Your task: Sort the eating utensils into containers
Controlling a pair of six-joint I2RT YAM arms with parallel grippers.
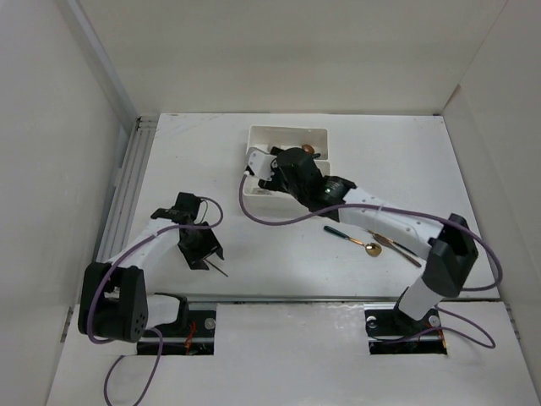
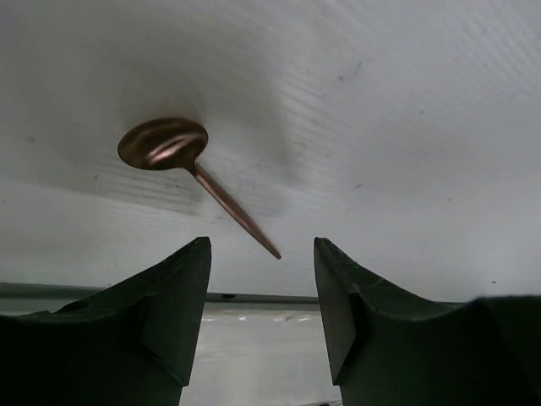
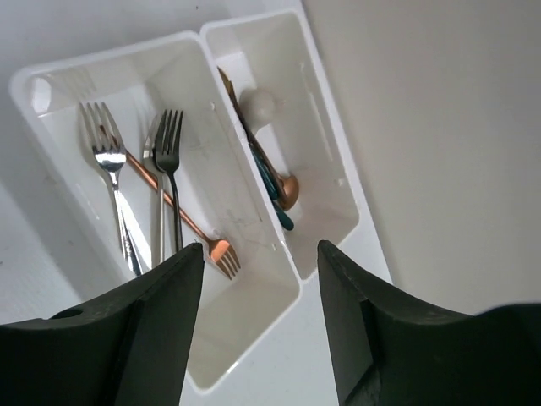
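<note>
The left gripper (image 2: 260, 275) is spread wide with nothing between its fingers (image 2: 182, 296), low over the tabletop (image 1: 397, 161) close to the near edge, left of the middle. The thin handle end of a copper spoon (image 2: 163, 142) points into the gap. The spoon lies flat on the white surface, bowl up (whether a finger touches it cannot be told).

The right gripper (image 3: 260, 254) is also wide apart and empty, above the containers (image 1: 287, 131), which sit close to the far edge, about midway between the left and right edges. They are two white trays joined along their long sides. In the right wrist view the fork tray (image 3: 110, 55) holds a silver fork (image 3: 101, 144), a dark fork (image 3: 169, 135) and a copper fork (image 3: 221, 254) lying slantwise under them. The spoon tray (image 3: 334, 161) beside it holds a pale spoon (image 3: 258, 106), a second copper spoon (image 3: 289, 190) and dark-handled pieces stacked together.

Out on the tabletop, towards the right edge and beside the right arm, lie a gold spoon with a dark green handle (image 1: 351, 237) and a copper utensil (image 1: 401, 252), close together.
</note>
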